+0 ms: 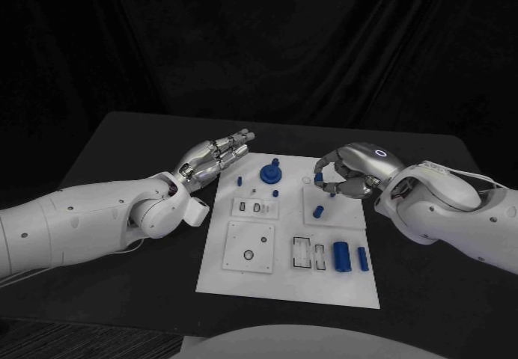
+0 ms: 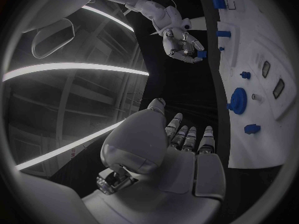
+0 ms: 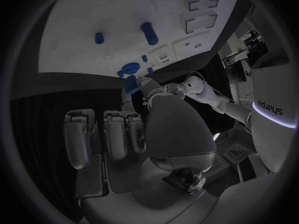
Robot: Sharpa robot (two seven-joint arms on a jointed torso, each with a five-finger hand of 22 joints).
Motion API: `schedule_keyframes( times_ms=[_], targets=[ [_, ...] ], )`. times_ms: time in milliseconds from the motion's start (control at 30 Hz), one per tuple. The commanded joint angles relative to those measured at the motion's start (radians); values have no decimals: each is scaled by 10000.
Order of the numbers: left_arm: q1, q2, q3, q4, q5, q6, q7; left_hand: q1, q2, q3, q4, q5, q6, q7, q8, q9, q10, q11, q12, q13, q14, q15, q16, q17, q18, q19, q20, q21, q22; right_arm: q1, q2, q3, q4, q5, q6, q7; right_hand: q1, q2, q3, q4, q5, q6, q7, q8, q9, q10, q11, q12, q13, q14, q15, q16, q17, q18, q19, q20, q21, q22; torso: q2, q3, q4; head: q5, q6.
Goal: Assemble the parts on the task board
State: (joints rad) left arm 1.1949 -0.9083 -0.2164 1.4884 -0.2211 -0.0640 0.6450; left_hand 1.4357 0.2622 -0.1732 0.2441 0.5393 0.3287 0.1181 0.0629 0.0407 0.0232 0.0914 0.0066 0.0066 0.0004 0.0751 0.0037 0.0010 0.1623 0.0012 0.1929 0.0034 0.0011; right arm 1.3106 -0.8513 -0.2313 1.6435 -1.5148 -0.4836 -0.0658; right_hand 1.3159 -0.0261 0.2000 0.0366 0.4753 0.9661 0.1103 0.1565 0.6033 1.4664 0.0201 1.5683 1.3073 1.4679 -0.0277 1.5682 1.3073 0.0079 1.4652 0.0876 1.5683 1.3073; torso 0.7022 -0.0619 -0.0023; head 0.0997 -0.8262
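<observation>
Reaching in from the left of the head view, our left hand (image 1: 216,158) hovers at the board's (image 1: 283,288) upper-left corner, fingers straight and apart, holding nothing. At the board's top centre we see a round blue part (image 1: 270,174) lying flat, with small pegs (image 1: 239,180) nearby. Lower right lie two blue cylinders (image 1: 342,256). At upper right, our right hand (image 1: 347,173) pinches a small blue part (image 2: 201,54) above the board.

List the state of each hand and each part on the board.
Left robot hand: open, fingers extended, holds nothing.
Right robot hand: pinches a small blue part.
Blue gear: seated on the task board.
Blue cylinder: lying flat.
Blue peg: upright.
</observation>
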Motion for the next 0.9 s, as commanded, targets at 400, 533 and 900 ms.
schedule_keyframes(
  times_ms=[400,533,900],
  targets=[
    [-17,122,8,-2,-8,87,94,110,-13,69,-15,43,4,41,29,8,32,52,9,12,-4,84,-37,-10,179,-12,79,-34,-11,-721,1410,2,-537,-951,604,-711,35,-48,80,-15,25,285,-97,-28,204,1044,149,25,2635,1029,93,26,2635,-79,1056,26,25,2635,-29,-12,-33,218,71],
    [-17,164,7,-23,-8,101,94,110,-13,69,-15,43,4,41,29,8,32,52,9,12,-4,84,-37,-10,179,-12,79,-34,-11,-888,1785,3,-835,-1006,751,-809,10,-63,100,-23,-100,316,-79,-67,182,1044,175,25,2635,1029,125,26,2635,-79,1056,58,25,2635,-21,-19,-29,209,47],
    [-17,226,7,-61,-8,95,88,117,-6,88,-33,49,0,46,30,7,39,58,11,14,-4,91,-37,-10,180,-12,91,-34,-11,-1029,2335,7,-1255,-1037,929,-988,-14,-67,139,-40,-315,335,-59,-147,140,1044,200,25,2635,1029,152,26,2635,-79,1056,97,25,2635,-24,-12,-21,192,-6]
  ],
)
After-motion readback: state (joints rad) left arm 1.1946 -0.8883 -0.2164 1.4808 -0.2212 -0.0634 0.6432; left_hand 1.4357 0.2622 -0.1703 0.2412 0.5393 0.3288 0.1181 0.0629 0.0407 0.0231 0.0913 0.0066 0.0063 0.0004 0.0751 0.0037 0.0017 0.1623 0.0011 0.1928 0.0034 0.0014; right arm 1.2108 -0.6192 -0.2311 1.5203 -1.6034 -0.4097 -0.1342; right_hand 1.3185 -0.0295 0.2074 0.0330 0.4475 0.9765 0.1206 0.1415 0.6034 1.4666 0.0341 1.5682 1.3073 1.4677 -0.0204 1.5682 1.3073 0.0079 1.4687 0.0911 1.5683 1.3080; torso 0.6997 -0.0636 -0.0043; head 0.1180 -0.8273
